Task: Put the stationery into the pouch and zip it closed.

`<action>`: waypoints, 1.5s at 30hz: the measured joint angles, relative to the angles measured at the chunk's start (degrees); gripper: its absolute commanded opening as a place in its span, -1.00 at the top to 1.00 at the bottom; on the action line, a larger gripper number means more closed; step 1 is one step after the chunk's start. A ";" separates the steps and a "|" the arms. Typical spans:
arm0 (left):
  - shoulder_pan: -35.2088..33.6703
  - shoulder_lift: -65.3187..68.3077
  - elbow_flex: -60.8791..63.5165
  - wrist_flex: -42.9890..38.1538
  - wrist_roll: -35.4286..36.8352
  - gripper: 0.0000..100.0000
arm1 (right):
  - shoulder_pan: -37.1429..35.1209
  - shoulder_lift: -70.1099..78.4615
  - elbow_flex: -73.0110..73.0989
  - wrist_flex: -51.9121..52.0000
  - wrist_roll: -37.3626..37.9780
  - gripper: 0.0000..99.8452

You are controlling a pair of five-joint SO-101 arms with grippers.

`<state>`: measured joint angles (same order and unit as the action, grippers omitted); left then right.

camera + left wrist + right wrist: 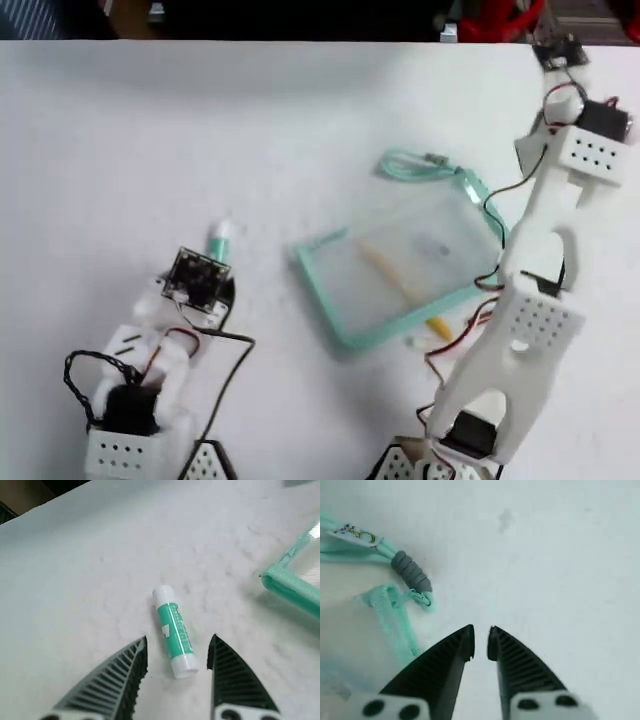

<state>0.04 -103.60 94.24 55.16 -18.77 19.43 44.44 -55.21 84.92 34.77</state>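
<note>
Glue stick (pixel 219 240) mostly hidden by L arm (pixel 150 370) from above; pouch (pixel 292 585) cropped

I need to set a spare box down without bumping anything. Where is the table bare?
Widest bare patch: the table at far left, from its far edge down to the glue stick. A narrower lane runs between glue stick and pouch. Crowded: the right side, where the right arm overhangs the pouch, and around the left hand straddling the glue stick.
</note>
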 measured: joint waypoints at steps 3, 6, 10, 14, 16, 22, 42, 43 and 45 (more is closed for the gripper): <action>0.00 0.00 0.00 -0.09 0.00 0.60 | -0.35 6.07 -0.09 -0.79 0.09 0.92; 0.00 0.00 0.00 -0.09 0.00 0.60 | 0.18 9.85 -0.09 -0.62 1.05 0.97; 0.00 0.00 0.00 -0.09 0.00 0.60 | -1.85 11.25 -0.35 8.79 9.49 0.97; 0.00 0.00 0.00 -0.09 0.00 0.60 | -5.63 10.02 -0.44 12.84 10.37 0.97; 0.00 0.00 0.00 -0.09 0.00 0.60 | -6.15 6.59 0.88 13.36 10.20 0.97; 0.09 0.00 0.00 -0.09 0.00 0.60 | -12.31 -6.68 18.37 13.63 17.05 0.97; 0.09 0.00 1.14 -0.26 0.00 0.60 | -4.66 -18.46 41.49 -17.93 11.69 0.97; 0.09 -0.09 1.05 -0.26 0.00 0.60 | -4.57 -16.97 41.49 -17.93 11.69 0.97; 0.18 -0.09 1.05 -0.26 0.00 0.60 | -4.57 -14.51 41.49 -17.76 11.78 0.97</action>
<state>0.22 -103.69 95.30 54.90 -18.77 14.86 29.93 -13.71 67.16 46.55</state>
